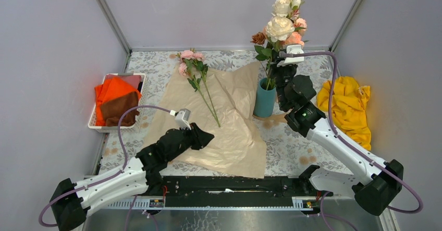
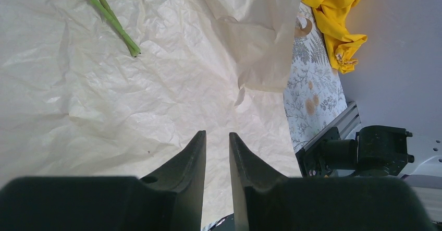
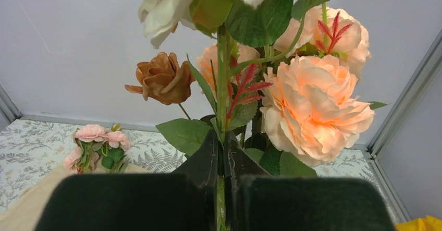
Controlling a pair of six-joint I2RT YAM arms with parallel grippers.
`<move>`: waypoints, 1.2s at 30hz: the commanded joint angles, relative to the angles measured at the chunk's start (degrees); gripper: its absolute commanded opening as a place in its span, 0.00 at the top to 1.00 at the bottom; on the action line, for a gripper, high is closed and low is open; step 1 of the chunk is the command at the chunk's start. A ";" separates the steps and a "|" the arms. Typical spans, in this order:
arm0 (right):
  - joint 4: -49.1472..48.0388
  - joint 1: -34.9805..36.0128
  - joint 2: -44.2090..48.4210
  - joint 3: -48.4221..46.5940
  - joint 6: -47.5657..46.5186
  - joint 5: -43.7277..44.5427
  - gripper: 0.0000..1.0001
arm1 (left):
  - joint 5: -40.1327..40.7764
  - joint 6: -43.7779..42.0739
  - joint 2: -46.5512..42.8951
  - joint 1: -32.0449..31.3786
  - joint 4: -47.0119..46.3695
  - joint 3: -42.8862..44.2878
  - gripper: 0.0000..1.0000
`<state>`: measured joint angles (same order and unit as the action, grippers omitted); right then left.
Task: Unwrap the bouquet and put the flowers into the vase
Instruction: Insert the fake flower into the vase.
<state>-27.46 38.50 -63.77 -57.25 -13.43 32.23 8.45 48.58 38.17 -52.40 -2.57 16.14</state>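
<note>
Nearest the bases, the left gripper (image 1: 207,136) hovers low over the kraft paper (image 1: 229,132), its jaws a narrow gap apart with nothing between them. It looks parked there, free to reach for the next stems. The paper lies opened flat and crinkled across the table's middle, with one corner folded up toward the vase, so the unwrapping appears done.

Further back on the paper lies a small spray of pink roses (image 1: 191,60), blooms pointing away from the arms. Its thin green stems (image 2: 108,15) run back toward the left gripper. They are loose and not yet in the vase.

To the right, just off the paper's edge, stands the vase (image 1: 265,100), a short teal cylinder. The right gripper (image 1: 274,67) is clamped tight on 1 green stem of the flowers (image 1: 281,26) above the rim, holding that stem upright. The hold probably lets the stem settle without tipping so small a vase. The flowers' lower ends seem to enter it. Cream, peach and 1 brown bloom rise high over the vase, with dark leaves below.
</note>
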 commanded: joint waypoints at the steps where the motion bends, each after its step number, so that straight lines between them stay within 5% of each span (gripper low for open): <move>1: -1.78 -0.60 2.12 0.86 1.92 -0.84 1.00 | 1.15 0.44 -0.33 -0.29 -0.61 -0.84 0.72; 36: -0.38 -1.46 3.33 9.77 7.56 -2.77 0.98 | 1.01 0.73 0.15 -0.30 -1.39 -1.37 0.72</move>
<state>-28.67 37.39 -61.60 -48.95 -7.70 30.33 8.45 49.17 38.35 -52.40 -2.61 15.29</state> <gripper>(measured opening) 0.032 0.282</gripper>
